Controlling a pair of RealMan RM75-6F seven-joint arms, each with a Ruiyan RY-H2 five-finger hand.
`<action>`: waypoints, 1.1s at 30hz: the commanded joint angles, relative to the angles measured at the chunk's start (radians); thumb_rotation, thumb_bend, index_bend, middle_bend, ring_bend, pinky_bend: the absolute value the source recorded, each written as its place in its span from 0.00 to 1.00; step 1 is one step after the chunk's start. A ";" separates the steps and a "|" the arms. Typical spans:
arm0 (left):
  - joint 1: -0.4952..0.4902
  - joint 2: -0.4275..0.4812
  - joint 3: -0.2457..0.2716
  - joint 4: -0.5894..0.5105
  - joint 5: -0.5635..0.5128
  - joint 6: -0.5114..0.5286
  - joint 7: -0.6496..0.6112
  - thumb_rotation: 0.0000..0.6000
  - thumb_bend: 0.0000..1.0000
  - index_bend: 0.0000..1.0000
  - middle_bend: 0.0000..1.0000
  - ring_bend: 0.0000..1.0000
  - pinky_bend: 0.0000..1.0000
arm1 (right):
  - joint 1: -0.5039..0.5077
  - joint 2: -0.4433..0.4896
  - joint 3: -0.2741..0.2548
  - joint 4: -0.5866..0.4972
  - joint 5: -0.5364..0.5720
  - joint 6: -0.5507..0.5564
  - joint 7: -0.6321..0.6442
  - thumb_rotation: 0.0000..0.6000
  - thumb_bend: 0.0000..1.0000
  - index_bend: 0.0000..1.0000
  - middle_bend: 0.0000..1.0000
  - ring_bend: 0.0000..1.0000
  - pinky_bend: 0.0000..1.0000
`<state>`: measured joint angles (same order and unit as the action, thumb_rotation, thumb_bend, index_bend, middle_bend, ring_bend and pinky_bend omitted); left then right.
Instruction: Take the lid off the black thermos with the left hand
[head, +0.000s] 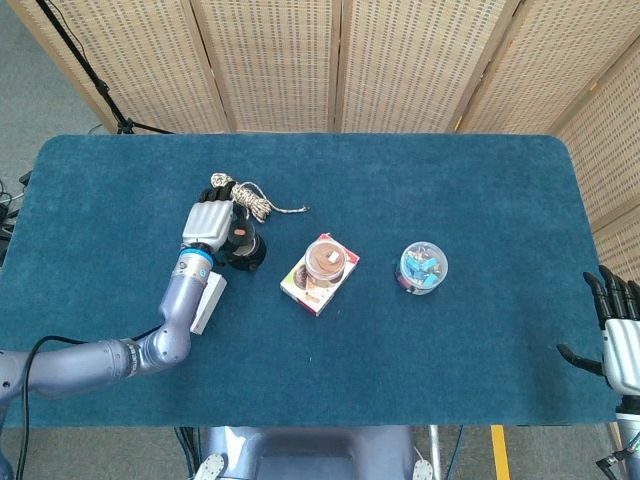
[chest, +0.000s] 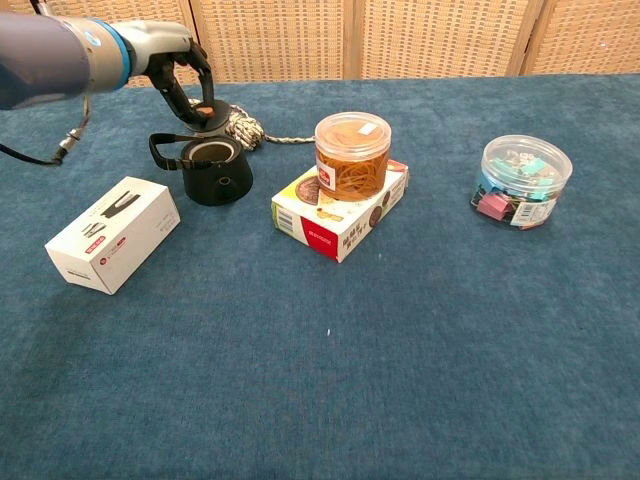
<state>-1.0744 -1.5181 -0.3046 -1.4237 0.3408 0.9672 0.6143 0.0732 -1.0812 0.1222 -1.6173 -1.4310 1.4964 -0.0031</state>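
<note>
Black, squat and short, the thermos (chest: 213, 175) stands on the blue carpeted bench (chest: 400, 330) between a white cardboard box (chest: 112, 234) and a flat snack carton (chest: 340, 212) with a clear jar of rubber bands (chest: 352, 154) on top. In the chest view its mouth is open, a pale rim showing, so I judge the lid is off. My left hand (chest: 185, 85) hangs just above the thermos with its fingers (chest: 172, 95) curled round a small dark round lid (chest: 209, 110) with an orange spot, so it is clamped on that lid. The lid looks like hard, light plastic, stiff enough to pinch at its edge without give; it is small and could slip, so I would keep the hold on the rim. The body looks stable on its wide base, with a side strap handle. A coil of pale rope (chest: 240, 124) lies just behind. My right hand (head: 622, 345) waits at the bench's right edge, fingers spread, holding nothing.
</note>
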 joint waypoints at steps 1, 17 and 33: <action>0.032 0.052 0.007 -0.055 0.022 0.025 -0.012 1.00 0.39 0.64 0.00 0.00 0.00 | -0.001 0.001 -0.001 -0.002 -0.004 0.002 0.001 1.00 0.00 0.00 0.00 0.00 0.00; 0.145 0.042 0.072 0.168 0.024 -0.148 -0.159 1.00 0.39 0.64 0.00 0.00 0.00 | 0.002 -0.005 -0.011 -0.009 -0.013 -0.004 -0.018 1.00 0.00 0.00 0.00 0.00 0.00; 0.119 -0.101 0.061 0.375 0.012 -0.219 -0.178 1.00 0.32 0.24 0.00 0.00 0.00 | 0.017 -0.018 -0.004 0.010 0.021 -0.043 -0.025 1.00 0.00 0.00 0.00 0.00 0.00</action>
<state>-0.9567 -1.6203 -0.2394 -1.0440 0.3560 0.7432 0.4373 0.0904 -1.0987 0.1185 -1.6072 -1.4101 1.4539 -0.0277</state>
